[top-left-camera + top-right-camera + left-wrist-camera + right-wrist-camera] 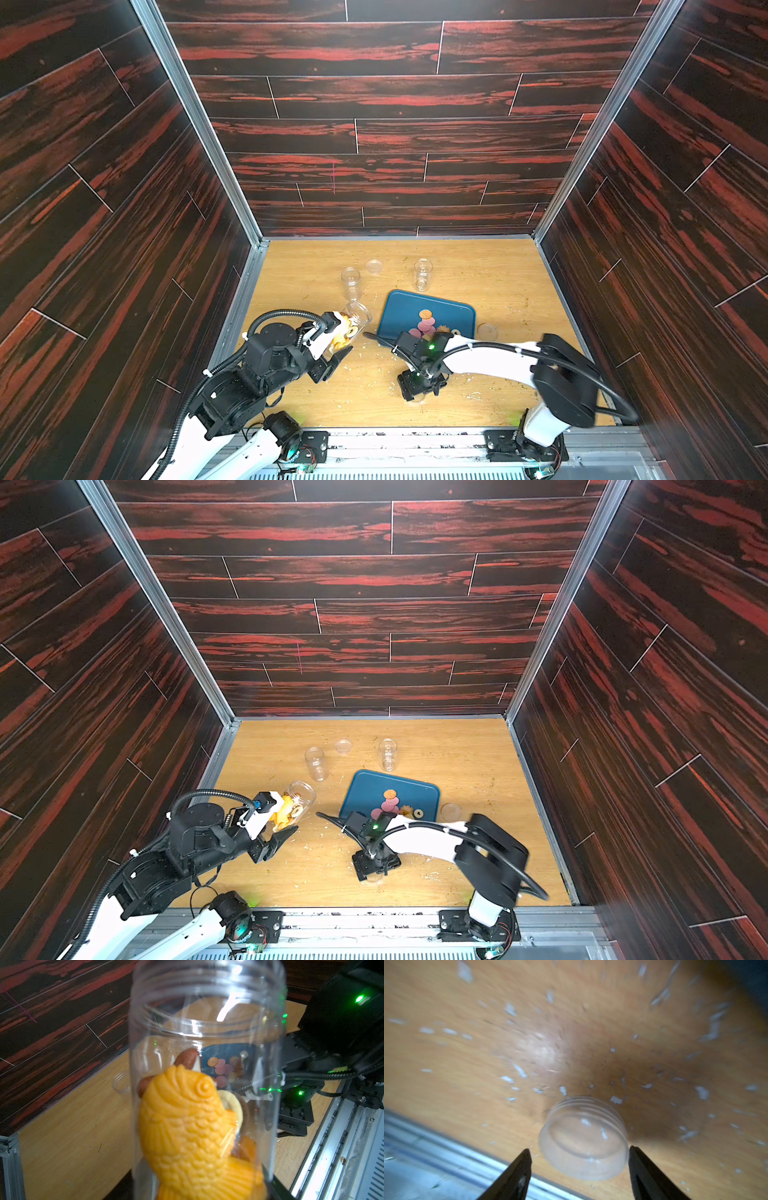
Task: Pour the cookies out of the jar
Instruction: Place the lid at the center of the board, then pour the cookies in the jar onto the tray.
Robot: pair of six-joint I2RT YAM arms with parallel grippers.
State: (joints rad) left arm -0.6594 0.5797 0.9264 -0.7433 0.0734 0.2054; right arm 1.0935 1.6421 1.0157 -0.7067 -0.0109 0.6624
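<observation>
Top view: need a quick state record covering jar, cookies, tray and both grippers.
tray: blue, flat on the table
jar: clear, lid off, tilted, mouth toward the tray
left gripper: shut on the jar
cookies in jar: several, one yellow and fish-shaped
cookies on tray: a small cluster
right gripper: open, jaws either side of a clear lid on the table
spare jars: two, empty, upright
</observation>
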